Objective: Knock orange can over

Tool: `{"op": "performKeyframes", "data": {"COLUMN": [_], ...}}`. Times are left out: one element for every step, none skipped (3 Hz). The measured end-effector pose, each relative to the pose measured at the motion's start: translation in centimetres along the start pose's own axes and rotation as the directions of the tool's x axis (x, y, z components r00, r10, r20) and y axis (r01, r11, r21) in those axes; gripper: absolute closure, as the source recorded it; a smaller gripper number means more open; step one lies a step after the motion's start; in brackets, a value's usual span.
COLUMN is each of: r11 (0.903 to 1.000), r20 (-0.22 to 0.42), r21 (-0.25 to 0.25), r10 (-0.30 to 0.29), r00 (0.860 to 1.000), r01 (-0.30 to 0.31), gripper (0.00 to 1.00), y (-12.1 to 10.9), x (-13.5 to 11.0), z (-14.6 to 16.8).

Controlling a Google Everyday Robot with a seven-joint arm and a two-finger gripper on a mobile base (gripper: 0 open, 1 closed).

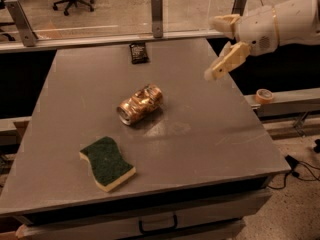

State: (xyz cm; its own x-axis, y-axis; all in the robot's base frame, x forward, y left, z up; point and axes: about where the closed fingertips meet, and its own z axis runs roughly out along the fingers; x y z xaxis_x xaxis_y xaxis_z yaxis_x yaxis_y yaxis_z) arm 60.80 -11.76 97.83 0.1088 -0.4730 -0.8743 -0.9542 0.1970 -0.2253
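The orange can (140, 104) lies on its side near the middle of the grey table (210, 134), its silver top pointing toward the front left. My gripper (216, 46) is raised above the table's right rear part, well to the right of the can and apart from it. Its two cream fingers (227, 61) are spread wide, one up and one down, with nothing between them.
A green sponge with a yellow base (107, 163) lies at the front left. A small dark packet (138, 52) lies at the back edge by a glass barrier with posts (157, 14). A roll of tape (263, 95) sits on the ledge to the right.
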Motion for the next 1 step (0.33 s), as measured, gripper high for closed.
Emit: {"op": "performKeyframes", "data": {"r11": [0.9992], "r20": [0.012], "r21": [0.029], "r10": [-0.027], "r00": [1.000], "r01": [0.026], "gripper": [0.00], "y": [-0.85], "x": [-1.45], "z": [-0.95]}}
